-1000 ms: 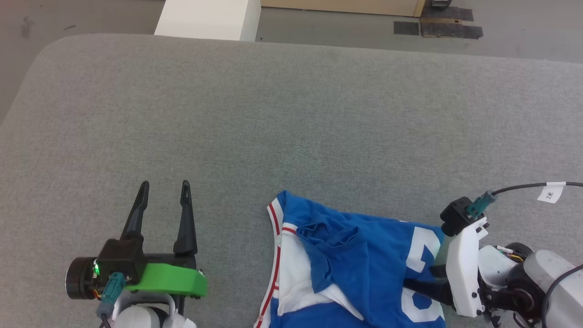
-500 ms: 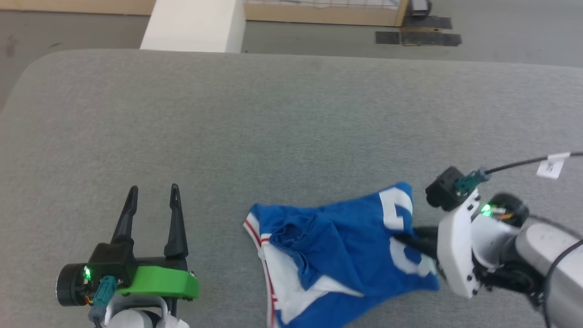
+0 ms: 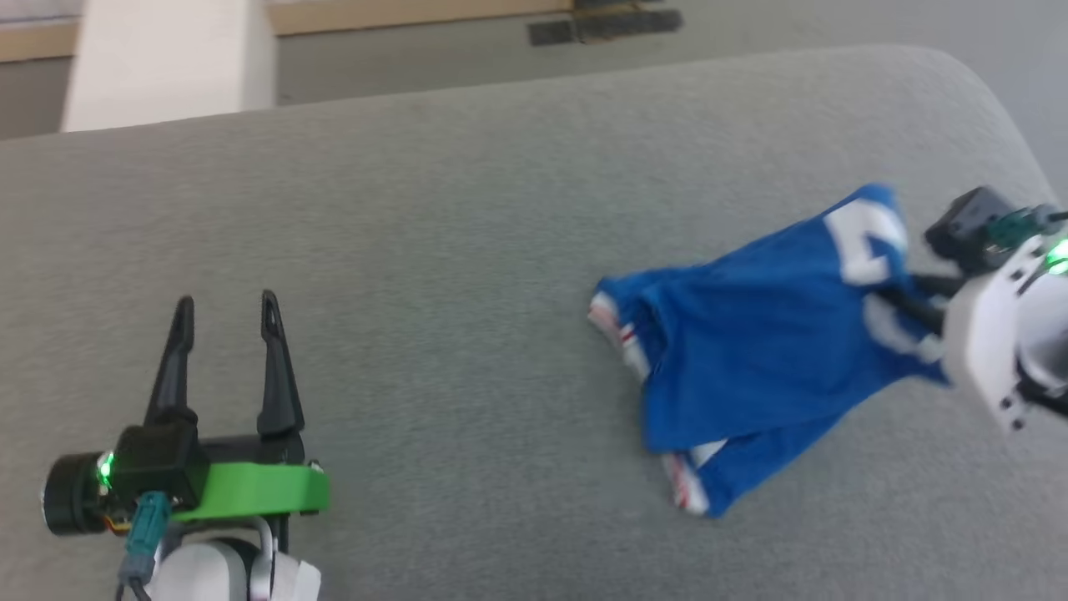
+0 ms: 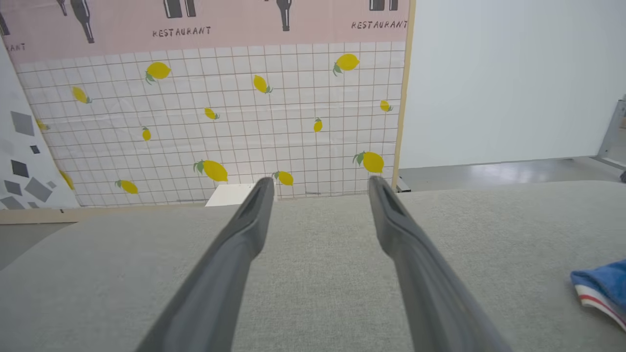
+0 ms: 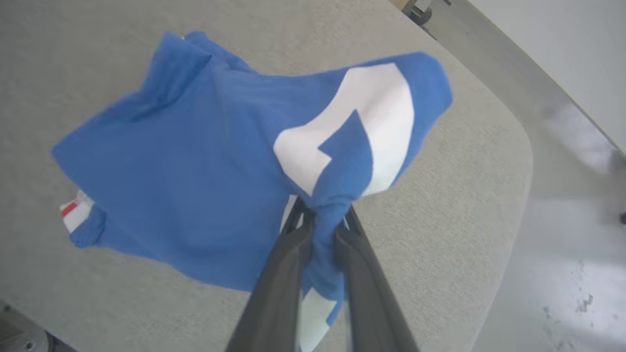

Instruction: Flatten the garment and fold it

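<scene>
Right claw [image 3: 901, 299], head view: clenched on the garment [image 3: 751, 334], a bunched blue heap near the far right corner of the table [image 3: 417, 209], with its striped trim end trailing on the grey top. Left claw [image 3: 224, 309] is released and empty, by the near left edge. Left wrist view: fingers spread over bare table, garment's trim well off to the side. Right wrist view: fingers pinch a twisted wad beside the white number, rounded corner just beyond. Risks, as we judge them: the thin pinch could slip off soft jersey, and a release this near the corner could let it slide off.
</scene>
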Robot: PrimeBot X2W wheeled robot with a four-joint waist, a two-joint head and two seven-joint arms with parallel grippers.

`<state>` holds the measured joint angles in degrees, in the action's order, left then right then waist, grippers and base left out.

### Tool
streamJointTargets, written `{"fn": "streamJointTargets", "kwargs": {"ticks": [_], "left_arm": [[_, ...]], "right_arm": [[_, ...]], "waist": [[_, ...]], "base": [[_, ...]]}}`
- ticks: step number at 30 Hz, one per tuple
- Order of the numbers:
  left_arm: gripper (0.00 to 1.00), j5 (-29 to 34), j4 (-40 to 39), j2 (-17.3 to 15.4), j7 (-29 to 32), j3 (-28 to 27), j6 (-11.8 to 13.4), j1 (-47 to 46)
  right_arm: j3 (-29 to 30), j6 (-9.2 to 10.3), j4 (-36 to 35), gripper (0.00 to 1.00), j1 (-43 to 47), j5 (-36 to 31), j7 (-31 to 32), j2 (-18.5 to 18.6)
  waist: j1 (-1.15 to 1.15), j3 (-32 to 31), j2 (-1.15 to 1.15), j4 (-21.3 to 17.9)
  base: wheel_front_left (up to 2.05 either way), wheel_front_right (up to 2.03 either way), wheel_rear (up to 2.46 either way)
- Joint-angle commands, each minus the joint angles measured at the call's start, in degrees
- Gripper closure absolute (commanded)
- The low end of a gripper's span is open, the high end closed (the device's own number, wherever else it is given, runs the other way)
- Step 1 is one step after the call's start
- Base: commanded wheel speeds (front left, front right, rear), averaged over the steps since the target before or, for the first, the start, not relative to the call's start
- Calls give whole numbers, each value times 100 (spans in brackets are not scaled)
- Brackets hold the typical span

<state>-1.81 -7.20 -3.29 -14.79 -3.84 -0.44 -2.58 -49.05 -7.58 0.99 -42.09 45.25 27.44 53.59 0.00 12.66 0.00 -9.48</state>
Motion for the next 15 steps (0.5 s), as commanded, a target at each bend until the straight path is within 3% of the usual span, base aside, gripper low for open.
{"fn": "streamJointTargets", "kwargs": {"ticks": [1, 7, 15], "left_arm": [[0, 59, -58, -52, -21, -15, -2, -153], [0, 201, -221, -247, -21, 37, -72, -467], [0, 288, -415, -459, -21, 174, -116, -780]], "right_arm": [[57, 9, 145, 100, -124, -174, -112, 69], [526, 9, 1202, 100, -175, -320, -618, 29], [1143, 9, 2833, 100, -387, -645, -1385, -238]], "waist": [[0, 706, 0, -805], [0, 1255, 0, -1235], [0, 1818, 0, -1273]], "base": [[0, 0, 0], [0, 0, 0], [0, 0, 0]]}}
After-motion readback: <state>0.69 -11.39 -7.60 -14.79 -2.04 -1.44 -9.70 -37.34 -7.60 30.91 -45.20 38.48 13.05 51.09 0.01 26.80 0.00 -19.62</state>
